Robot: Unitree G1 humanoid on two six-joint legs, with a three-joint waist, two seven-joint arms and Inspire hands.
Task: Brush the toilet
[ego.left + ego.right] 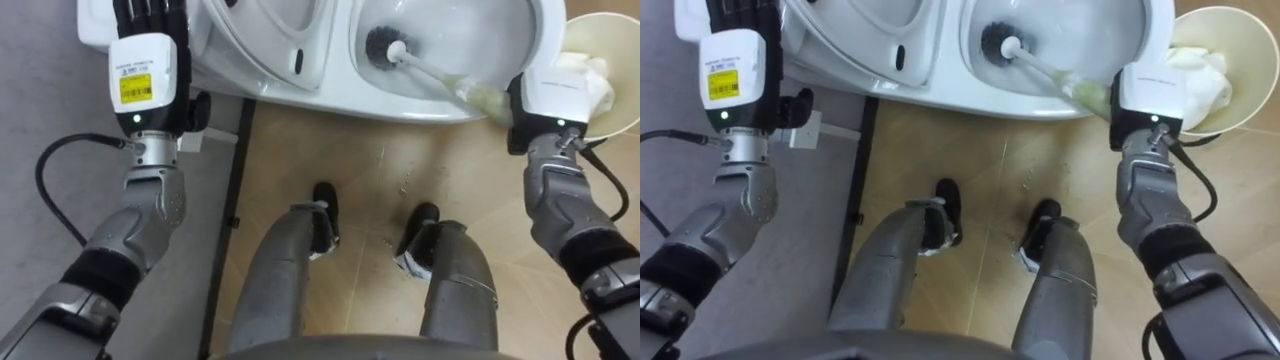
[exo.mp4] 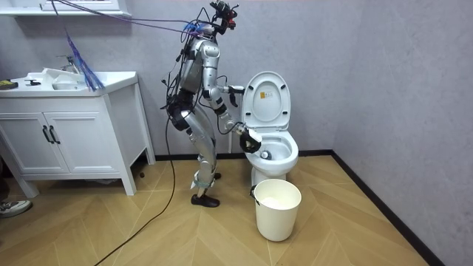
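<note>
The white toilet (image 1: 420, 105) stands before me with its seat and lid (image 2: 266, 100) raised. A toilet brush has its dark head (image 1: 385, 45) down in the bowl, and its pale handle (image 1: 450, 85) slants up toward my right. My right hand (image 1: 552, 100) is shut on the handle's end, just outside the bowl's rim. My left hand (image 1: 148, 60) reaches forward at the upper left, its fingers straight over the white cistern (image 1: 95, 25). In the room view I stand bent toward the bowl on the room view's left side of the toilet (image 2: 277, 151).
A cream bucket (image 1: 610, 115) holding something white stands on the floor to the right of the toilet, close by my right hand. In the room view a white vanity cabinet (image 2: 66, 125) stands at the left, and a dark cable crosses the wooden floor (image 2: 148, 229).
</note>
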